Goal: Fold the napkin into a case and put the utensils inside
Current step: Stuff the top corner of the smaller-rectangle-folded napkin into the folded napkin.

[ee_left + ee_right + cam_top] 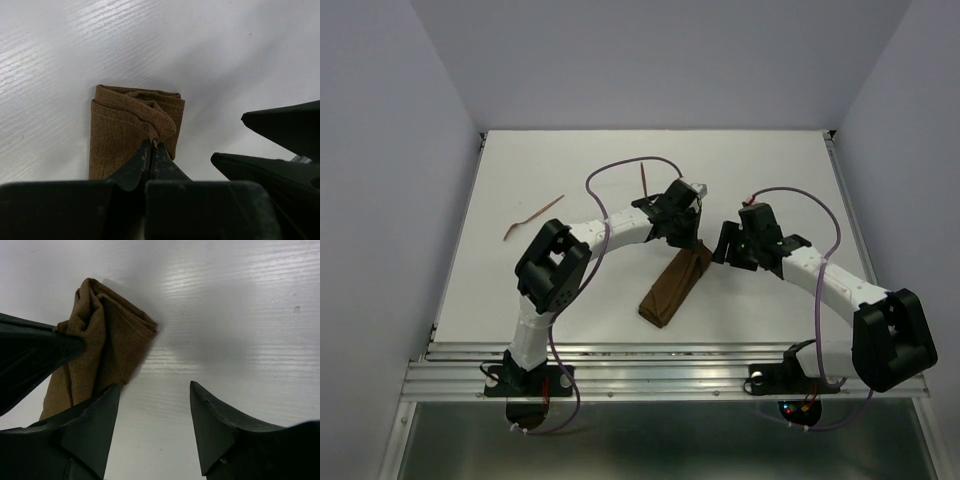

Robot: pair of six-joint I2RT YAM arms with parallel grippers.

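The dark brown napkin lies folded into a narrow case (673,286) at the table's middle. It also shows in the left wrist view (120,130) and the right wrist view (105,350). My left gripper (151,142) is shut on the top layer at the case's far end and lifts it. My right gripper (155,387) is open and empty, just right of the case. Its fingers (280,125) show at the right of the left wrist view. One reddish-brown utensil (532,217) lies at the far left. The other utensil (645,179) lies beyond the left arm.
The white table (790,170) is ringed by grey walls. A metal rail (660,370) runs along the near edge. Purple cables (620,165) loop above both arms.
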